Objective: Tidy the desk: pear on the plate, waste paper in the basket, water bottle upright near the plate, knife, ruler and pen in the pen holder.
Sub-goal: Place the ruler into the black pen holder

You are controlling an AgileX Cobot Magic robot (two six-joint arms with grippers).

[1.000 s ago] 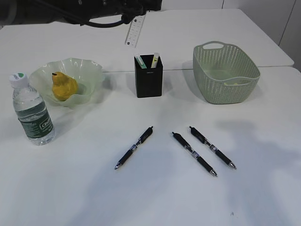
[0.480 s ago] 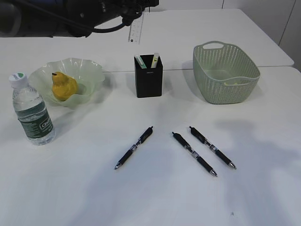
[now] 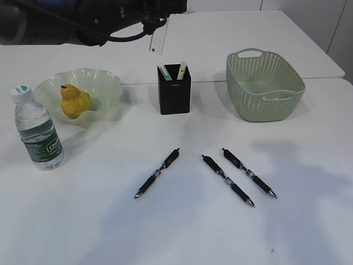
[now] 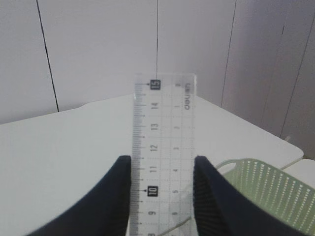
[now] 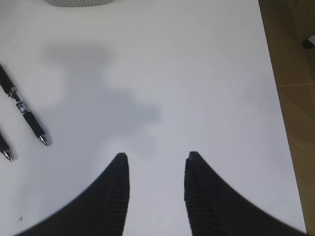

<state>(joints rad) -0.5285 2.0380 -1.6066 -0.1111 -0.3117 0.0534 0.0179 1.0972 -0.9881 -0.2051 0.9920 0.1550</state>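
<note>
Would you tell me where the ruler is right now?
The ruler is held by the left gripper, up in the air behind the pen holder.

Pen holder (image 3: 175,89) mouth partly blocked by two items; sides clear.

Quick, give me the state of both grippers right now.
Left gripper: closed on the clear ruler, held up in the air.
Right gripper: open, holding nothing, above the white table.
</note>
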